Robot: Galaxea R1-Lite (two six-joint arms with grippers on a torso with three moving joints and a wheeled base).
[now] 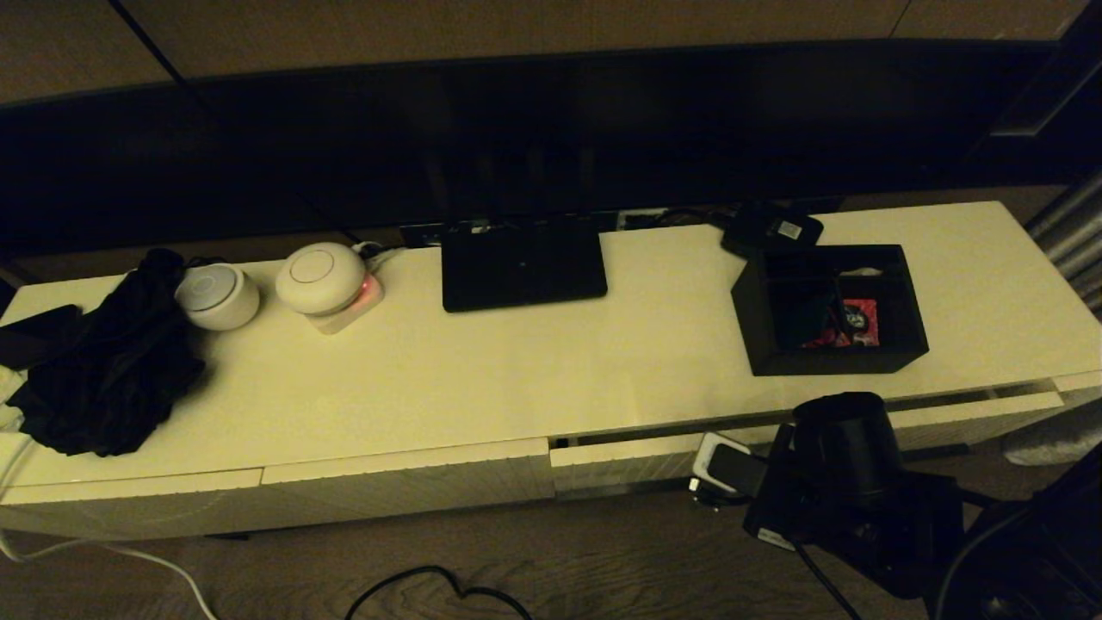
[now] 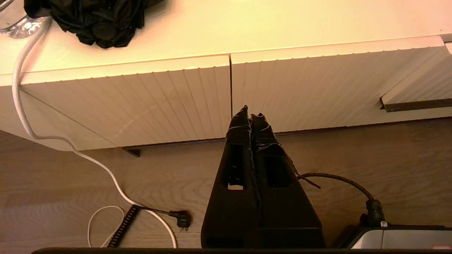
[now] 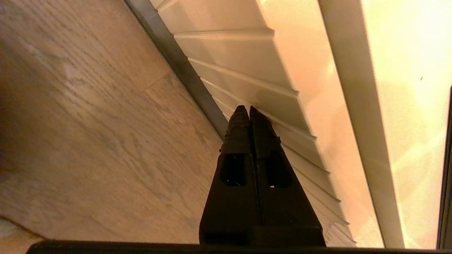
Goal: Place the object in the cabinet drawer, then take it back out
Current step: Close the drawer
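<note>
The black organiser box (image 1: 828,312) stands on the cabinet top at the right, with red and white packets inside. Nothing holds it. Below it, the ribbed cream drawer (image 1: 637,456) is pulled out a little, leaving a dark gap under the top. My right arm (image 1: 844,456) hangs low in front of that drawer, its fingers hidden in the head view. In the right wrist view my right gripper (image 3: 249,110) is shut and empty, tips at the ribbed drawer front (image 3: 247,70). My left gripper (image 2: 251,113) is shut and empty, low before the shorter left panels; the drawer's corner (image 2: 416,95) juts out beside them.
A flat black router (image 1: 523,263), a small black device with a white label (image 1: 772,231), two white round devices (image 1: 321,277) and a black cloth (image 1: 103,370) lie on the top. A white cable (image 2: 21,106) and a plug (image 2: 182,218) are on the wooden floor.
</note>
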